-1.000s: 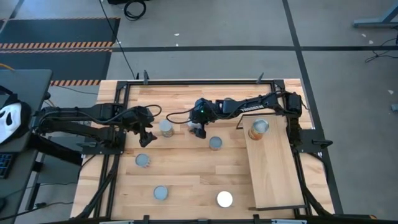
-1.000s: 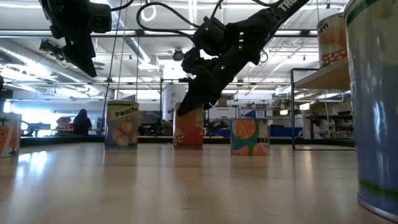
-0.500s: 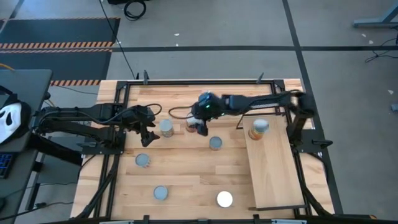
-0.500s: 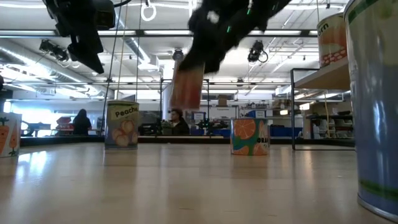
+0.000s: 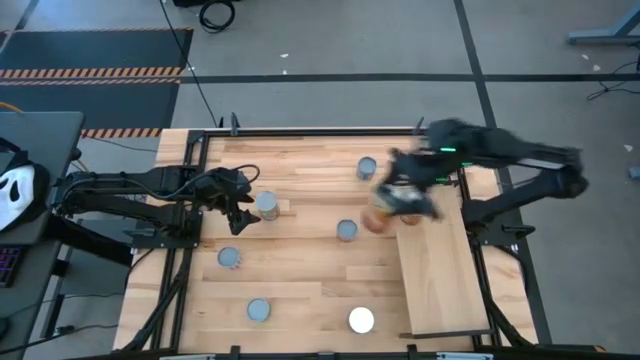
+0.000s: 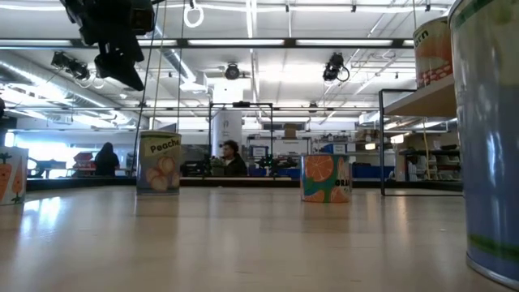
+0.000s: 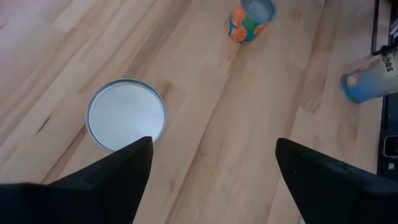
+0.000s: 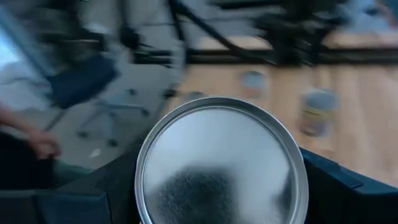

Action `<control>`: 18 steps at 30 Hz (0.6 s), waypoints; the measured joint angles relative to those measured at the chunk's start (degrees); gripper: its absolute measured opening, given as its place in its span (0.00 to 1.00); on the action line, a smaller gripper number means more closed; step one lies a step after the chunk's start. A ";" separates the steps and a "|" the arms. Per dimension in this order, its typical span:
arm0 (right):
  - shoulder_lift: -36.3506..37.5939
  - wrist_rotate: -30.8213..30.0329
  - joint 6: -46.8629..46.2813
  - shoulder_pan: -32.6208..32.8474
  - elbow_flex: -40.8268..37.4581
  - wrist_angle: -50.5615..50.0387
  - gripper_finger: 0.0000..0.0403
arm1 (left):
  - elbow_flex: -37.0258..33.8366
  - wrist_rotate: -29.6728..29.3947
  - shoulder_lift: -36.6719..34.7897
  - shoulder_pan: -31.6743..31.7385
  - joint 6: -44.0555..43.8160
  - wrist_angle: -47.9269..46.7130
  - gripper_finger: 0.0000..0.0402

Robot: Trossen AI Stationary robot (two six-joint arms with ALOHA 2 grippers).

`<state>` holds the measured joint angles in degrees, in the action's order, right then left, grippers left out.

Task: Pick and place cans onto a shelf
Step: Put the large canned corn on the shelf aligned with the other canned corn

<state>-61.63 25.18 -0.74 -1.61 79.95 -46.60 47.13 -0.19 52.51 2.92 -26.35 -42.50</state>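
My right gripper (image 5: 397, 203) is shut on a can with orange-brown sides (image 5: 379, 221), in the air beside the far left corner of the pale wooden shelf (image 5: 440, 280). In the right wrist view the can's round metal top (image 8: 222, 165) shows in the lower middle. My left gripper (image 5: 240, 213) is open and empty, hovering just left of a silver-topped can (image 5: 267, 205), which shows below its fingers (image 7: 126, 114). Other cans stand upright on the table (image 5: 367, 167), (image 5: 346, 230), (image 5: 230, 258). One can stands on the shelf (image 6: 434, 49). My right gripper pinches the can by its side wall, one finger (image 8: 93, 193) on each side just below the top rim (image 8: 142, 180). The top faces the wrist. The can is lifted clear of the table and tilted, its orange side showing from above.
Two more cans stand near the table's front: a silver one (image 5: 258, 310) and a white one (image 5: 360, 320). A black metal frame (image 5: 300, 131) runs round the table. In the low view a large can (image 6: 495, 138) stands close at the right.
My right gripper has lifted the orange-sided can off the table's far middle and swung it fast toward the table's right, up to the shelf's far left corner. A silver can that the arm covered now shows. My left gripper has edged slightly toward the silver-topped can, still open.
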 joint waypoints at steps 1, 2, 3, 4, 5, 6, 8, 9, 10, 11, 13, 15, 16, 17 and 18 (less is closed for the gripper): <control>2.87 0.40 -0.34 1.53 0.02 -1.90 0.78 | 0.00 0.00 0.00 0.00 0.00 -0.02 0.86; 5.52 0.74 -0.55 2.89 0.02 -4.27 0.78 | 0.00 -0.02 0.00 0.00 0.02 -0.02 0.86; 8.07 0.98 -0.60 4.18 0.02 -7.41 0.78 | 0.01 -0.02 0.00 0.00 0.02 -0.02 0.86; 10.45 1.33 -0.63 5.30 0.02 -10.45 0.78 | 0.00 -0.01 0.00 0.00 0.00 -0.02 0.86; 12.68 1.41 -0.74 6.35 0.02 -13.61 0.78 | 0.00 0.00 0.00 0.00 0.01 -0.02 0.86; 14.56 1.35 -1.07 7.19 0.02 -16.71 0.78 | 0.00 -0.01 0.00 0.00 0.02 -0.04 0.86; 17.82 0.65 -2.28 8.62 0.02 -22.02 0.78 | 0.00 0.00 0.00 0.00 0.00 -0.04 0.86; 19.38 -0.91 -3.19 9.10 0.01 -23.98 0.78 | 0.00 0.00 0.00 0.00 0.02 -0.04 0.86; 20.82 -3.20 -4.35 9.47 0.00 -25.67 0.78 | 0.02 -0.02 0.00 0.00 0.02 -0.04 0.86; 22.05 -5.49 -5.11 9.68 0.00 -27.24 0.78 | 0.00 -0.02 0.00 0.00 0.00 -0.06 0.86; 24.48 -10.84 -5.34 9.82 0.00 -31.24 0.78 | 0.02 -0.02 0.00 0.00 0.02 -0.05 0.86; 26.29 -16.07 -5.08 9.82 -0.34 -35.16 0.78 | 0.02 0.00 0.00 0.00 0.00 -0.06 0.86; 27.08 -18.75 -4.92 9.82 -0.81 -36.48 0.78 | 0.02 0.00 0.00 0.00 0.02 -0.06 0.86; 27.87 -21.41 -4.99 9.82 -1.59 -37.12 0.78 | 0.02 0.00 0.00 0.00 0.02 -0.08 0.86; 28.67 -24.18 -5.81 9.80 -2.67 -37.19 0.78 | 0.02 -0.02 0.00 0.00 0.01 -0.06 0.86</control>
<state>-32.96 1.00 -6.54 8.19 77.28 -83.79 47.16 -0.20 52.51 2.92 -26.34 -42.57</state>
